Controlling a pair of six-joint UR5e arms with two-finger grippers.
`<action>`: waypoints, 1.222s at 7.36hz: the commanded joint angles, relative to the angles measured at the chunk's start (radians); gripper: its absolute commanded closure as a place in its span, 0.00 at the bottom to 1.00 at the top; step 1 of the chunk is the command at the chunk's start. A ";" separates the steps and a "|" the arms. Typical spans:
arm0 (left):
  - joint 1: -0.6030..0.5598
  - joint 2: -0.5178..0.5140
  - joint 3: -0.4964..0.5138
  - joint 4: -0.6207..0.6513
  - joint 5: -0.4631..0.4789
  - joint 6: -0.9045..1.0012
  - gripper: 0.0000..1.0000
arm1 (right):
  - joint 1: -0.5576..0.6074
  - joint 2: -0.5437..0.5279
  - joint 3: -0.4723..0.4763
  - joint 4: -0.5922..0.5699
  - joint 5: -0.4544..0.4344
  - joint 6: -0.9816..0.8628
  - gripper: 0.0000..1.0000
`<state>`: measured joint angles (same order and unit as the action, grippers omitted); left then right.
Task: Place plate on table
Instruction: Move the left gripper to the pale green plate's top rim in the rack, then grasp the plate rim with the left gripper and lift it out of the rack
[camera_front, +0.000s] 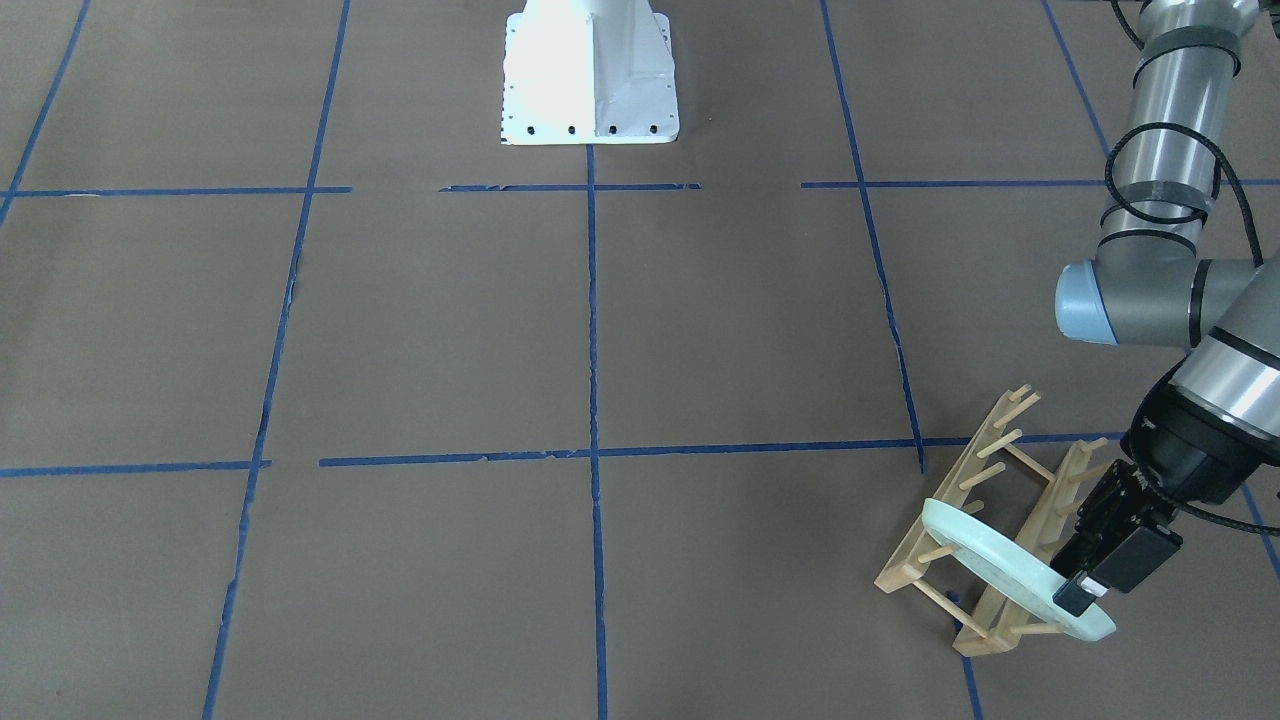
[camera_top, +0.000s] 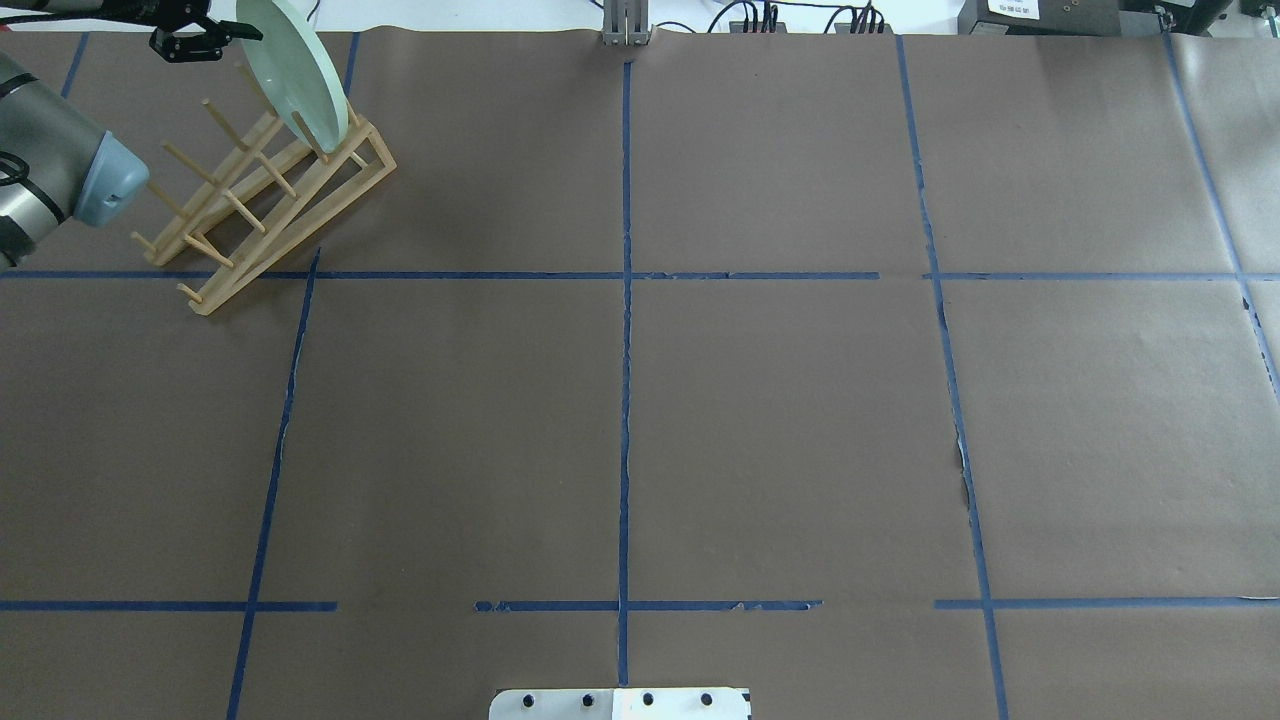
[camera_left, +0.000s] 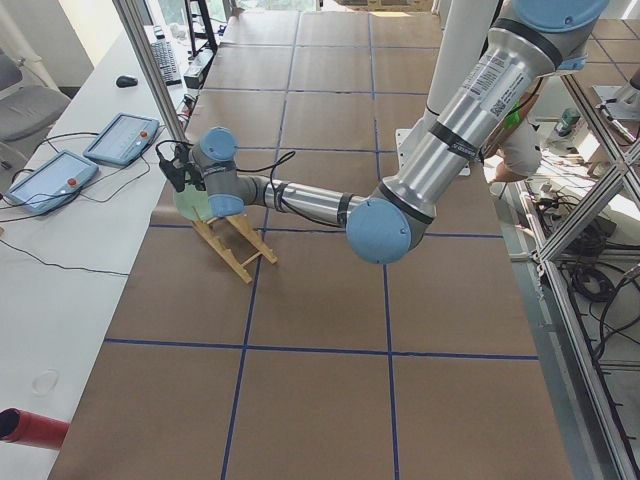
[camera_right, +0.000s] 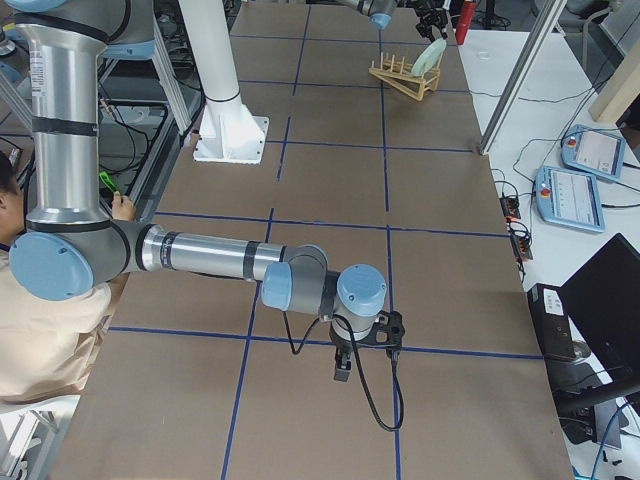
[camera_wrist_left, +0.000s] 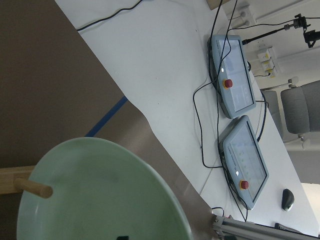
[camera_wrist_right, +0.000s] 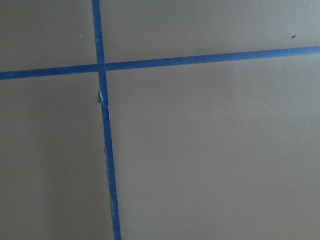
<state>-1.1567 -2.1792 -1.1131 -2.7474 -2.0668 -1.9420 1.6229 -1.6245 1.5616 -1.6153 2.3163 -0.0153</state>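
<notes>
The pale mint-green plate (camera_front: 1000, 560) stands on edge in the end slot of a light wooden peg rack (camera_front: 985, 440) at the table's (camera_front: 450, 330) far left corner, as the overhead view (camera_top: 295, 80) shows. My left gripper (camera_front: 1075, 598) is at the plate's upper rim, one finger on its concave face and the other hidden behind it; it is still closing on the rim. The plate's face fills the lower left of the left wrist view (camera_wrist_left: 100, 195). My right gripper (camera_right: 342, 372) hangs low over bare table far from the plate; it is open.
The white robot base (camera_front: 590, 70) stands at the table's near middle edge. Beyond the table's far edge, a white desk holds two teach pendants (camera_wrist_left: 235, 75) and cables. The rack's (camera_top: 300, 231) pegs slope towards the robot.
</notes>
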 joint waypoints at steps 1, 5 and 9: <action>0.000 -0.011 0.003 0.000 0.001 -0.002 0.88 | 0.000 0.000 0.000 0.000 0.000 0.000 0.00; -0.036 -0.048 -0.045 0.002 -0.001 -0.049 1.00 | 0.000 0.000 0.000 0.000 0.000 0.000 0.00; -0.051 -0.054 -0.230 0.040 -0.009 -0.193 1.00 | 0.000 0.000 0.000 0.000 0.000 0.000 0.00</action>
<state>-1.2076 -2.2294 -1.2879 -2.7338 -2.0708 -2.1051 1.6229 -1.6245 1.5611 -1.6153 2.3163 -0.0154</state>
